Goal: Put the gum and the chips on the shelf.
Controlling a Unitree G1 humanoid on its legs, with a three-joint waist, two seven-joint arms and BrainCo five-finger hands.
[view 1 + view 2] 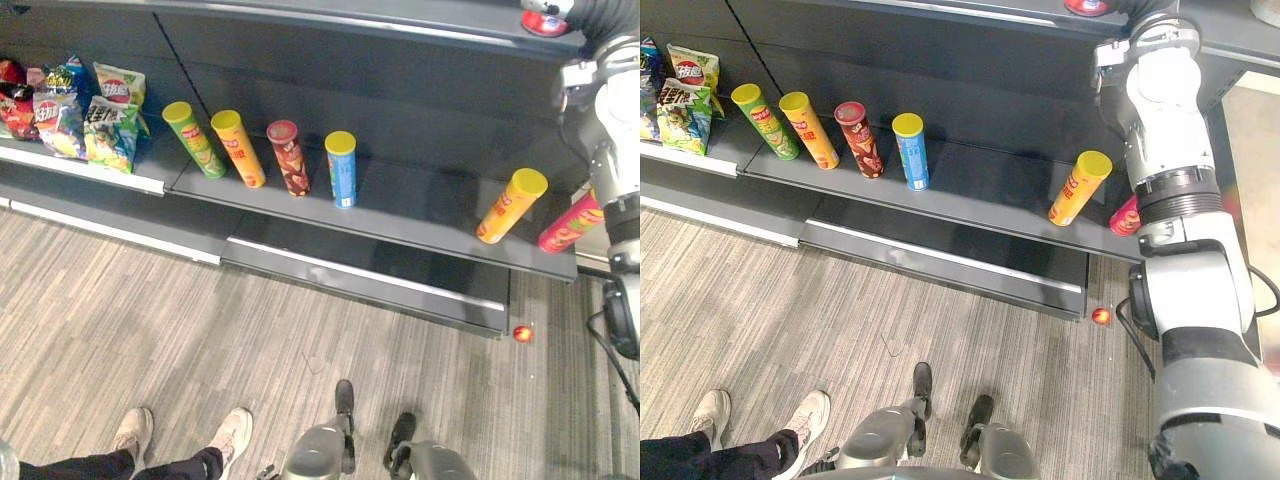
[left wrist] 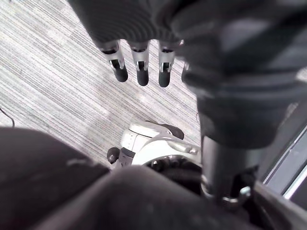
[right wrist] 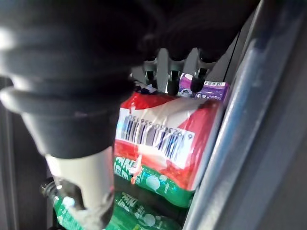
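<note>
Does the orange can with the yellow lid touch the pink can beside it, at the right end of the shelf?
Apart. The left eye view shows a strip of dark shelf between the orange can and the pink can.

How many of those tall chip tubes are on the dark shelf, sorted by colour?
Green tube: 1
Orange tubes: 2
Dark red tube: 1
Blue tube: 1
Pink tube: 1
Total: 6

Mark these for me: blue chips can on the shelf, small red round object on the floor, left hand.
blue chips can (image 1: 341, 172): left eye view, middle of its body.
red round object (image 1: 522, 334): left eye view, its centre.
left hand (image 2: 142, 76): left wrist view, dark tip of one finger.
</note>
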